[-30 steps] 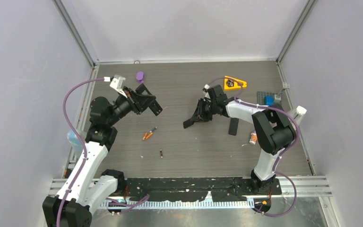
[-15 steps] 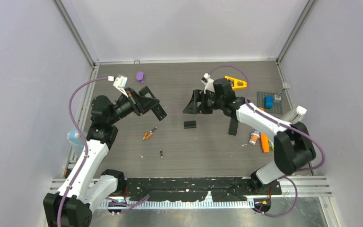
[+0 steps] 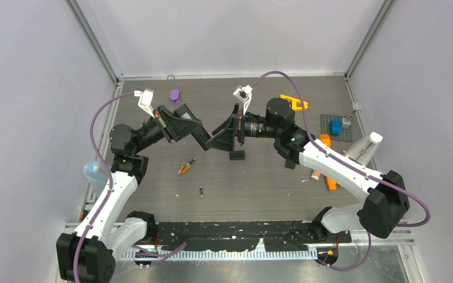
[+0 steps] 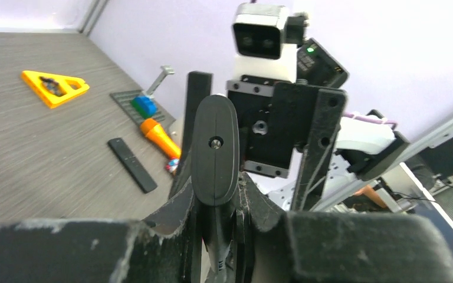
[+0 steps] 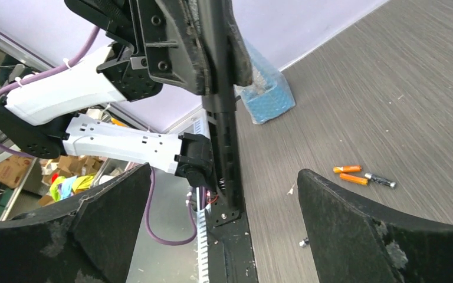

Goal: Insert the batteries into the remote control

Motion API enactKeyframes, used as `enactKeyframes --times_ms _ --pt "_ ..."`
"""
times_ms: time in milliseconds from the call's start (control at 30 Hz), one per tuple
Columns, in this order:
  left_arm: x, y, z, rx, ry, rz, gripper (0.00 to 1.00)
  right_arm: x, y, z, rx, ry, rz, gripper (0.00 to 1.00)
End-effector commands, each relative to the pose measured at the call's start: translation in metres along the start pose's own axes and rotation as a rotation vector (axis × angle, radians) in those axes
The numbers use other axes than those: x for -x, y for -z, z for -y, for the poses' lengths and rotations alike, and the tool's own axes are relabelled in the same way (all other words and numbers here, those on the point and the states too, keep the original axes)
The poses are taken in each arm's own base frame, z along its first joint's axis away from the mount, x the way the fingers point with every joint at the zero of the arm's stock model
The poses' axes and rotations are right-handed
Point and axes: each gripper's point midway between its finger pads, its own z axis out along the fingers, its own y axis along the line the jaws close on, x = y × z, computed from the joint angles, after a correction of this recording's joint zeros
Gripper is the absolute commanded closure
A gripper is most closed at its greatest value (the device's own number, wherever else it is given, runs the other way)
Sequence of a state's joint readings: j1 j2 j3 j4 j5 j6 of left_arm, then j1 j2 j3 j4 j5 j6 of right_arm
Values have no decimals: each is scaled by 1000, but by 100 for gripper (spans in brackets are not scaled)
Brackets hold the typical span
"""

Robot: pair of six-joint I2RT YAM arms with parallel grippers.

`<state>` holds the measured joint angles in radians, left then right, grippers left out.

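two orange batteries [image 5: 348,170] and a dark one lie close together on the surface [image 3: 253,183], left of centre and well apart from both arms. another small dark cylinder [image 3: 201,191] sits nearer the bases; it may be a further cell, too small to say.

left fingers [image 3: 192,128] are clamped tight on the remote [image 4: 214,147], holding it off the surface with one end pointing at the right arm. right fingers [image 3: 225,134] are spread as wide as they go and hold nothing; they stand either side of that end of the remote and seem not to touch it.

a small black piece [image 3: 236,155] lies on the surface just below the two arms' meeting point. likely the battery cover, not certain. a second remote [image 4: 132,164] lies flat on the right, near a thick orange stick [image 4: 159,134].

handling, judged:
- batteries: light, stiff, smooth and round. they will roll, and can squirt out of a loose pinch. take one across the middle of its length, fingers square to its axis and low to the surface. they lie close together, so a pick may nudge the neighbours.
- remote: light, rigid plastic, narrow. it is gripped near its middle, so it could lever in the hold when a cell is pushed against the spring. press near the fingers.
- battery bay: looks open in the right wrist view, but cannot confirm.
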<state>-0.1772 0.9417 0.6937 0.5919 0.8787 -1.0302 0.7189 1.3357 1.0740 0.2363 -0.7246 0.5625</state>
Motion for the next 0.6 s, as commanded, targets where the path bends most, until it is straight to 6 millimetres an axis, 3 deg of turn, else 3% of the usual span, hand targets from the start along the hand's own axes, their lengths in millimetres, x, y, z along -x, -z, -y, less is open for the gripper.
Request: enactKeyframes --times_ms 0,133,367,467,567 --pt "12 2 36 -141 -13 35 100 18 -5 -26 109 43 30 0" --pt "14 3 41 -145 -14 42 100 19 -8 -38 150 54 21 4" --pt "20 2 38 -112 13 69 99 21 -18 -41 182 -40 7 42" --pt "22 2 38 -99 29 79 90 23 -18 -42 186 -73 22 66" --pt "27 2 39 -91 38 104 74 26 -20 -41 184 -92 36 81"
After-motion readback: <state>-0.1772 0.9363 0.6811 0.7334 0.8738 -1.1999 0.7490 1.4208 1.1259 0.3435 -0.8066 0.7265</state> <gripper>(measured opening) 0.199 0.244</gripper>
